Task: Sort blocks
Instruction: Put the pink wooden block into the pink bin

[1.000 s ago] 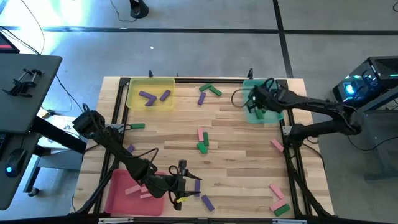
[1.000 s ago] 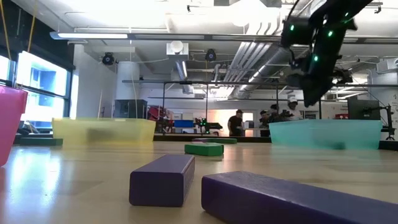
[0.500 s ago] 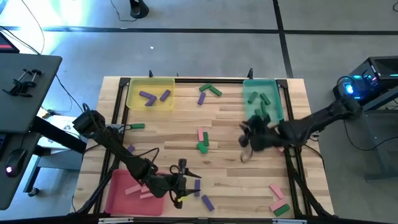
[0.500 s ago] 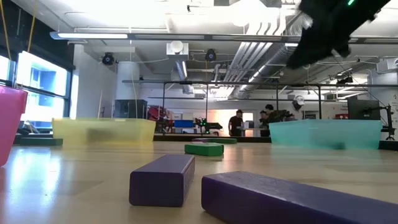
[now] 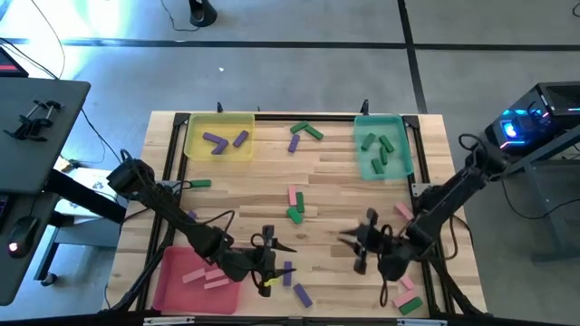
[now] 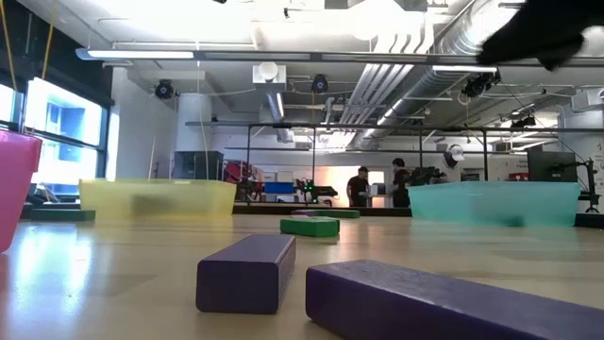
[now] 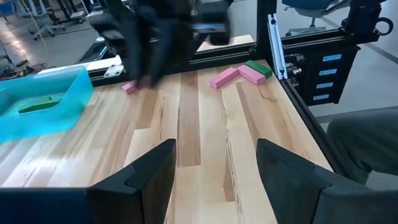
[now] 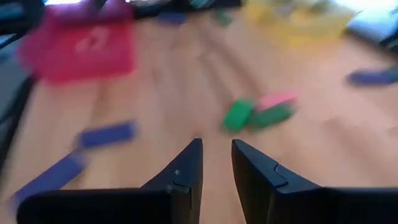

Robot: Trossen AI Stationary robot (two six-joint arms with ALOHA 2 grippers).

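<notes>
Blocks, small green, pink and purple bars (image 5: pixel 295 206), lie scattered on the wooden table (image 5: pixel 335 181), some near the red plastic tray (image 5: pixel 172 281). Beside that tray the left gripper (image 5: pixel 272 258) hovers spread and empty; farther from it, the right gripper (image 5: pixel 355 249) hangs narrowly parted, empty.

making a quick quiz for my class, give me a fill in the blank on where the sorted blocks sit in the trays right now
1. The yellow tray holds three blocks coloured ____.
2. The blocks in the teal tray are all ____.
3. The pink blocks lie in the ____ tray.
4. The left pincer hangs beside the red tray with its fingers ____.

Missing words: purple; green; red; open
</notes>
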